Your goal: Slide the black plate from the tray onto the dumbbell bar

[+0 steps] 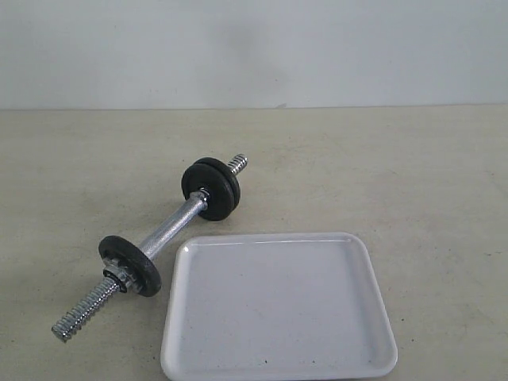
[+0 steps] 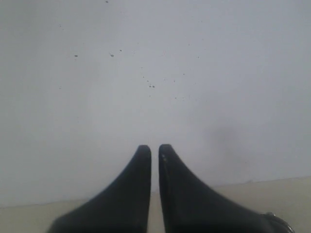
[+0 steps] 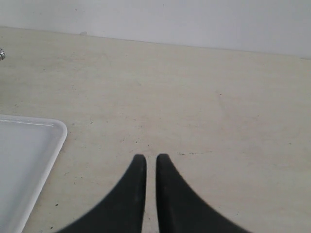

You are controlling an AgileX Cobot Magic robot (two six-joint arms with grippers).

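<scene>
Black round iron plates (image 1: 210,189) are all off the big white flat tray (image 1: 278,317), which sits near and to the right with nothing in it, so I think the job is done. The long shiny steel dumbbell bar (image 1: 171,226) lies just left of the tray, with two plates at its far end and one at its near end. The left gripper (image 2: 154,148) and the right gripper (image 3: 151,158) hold nothing, with their fingers squeezed nearly together.
</scene>
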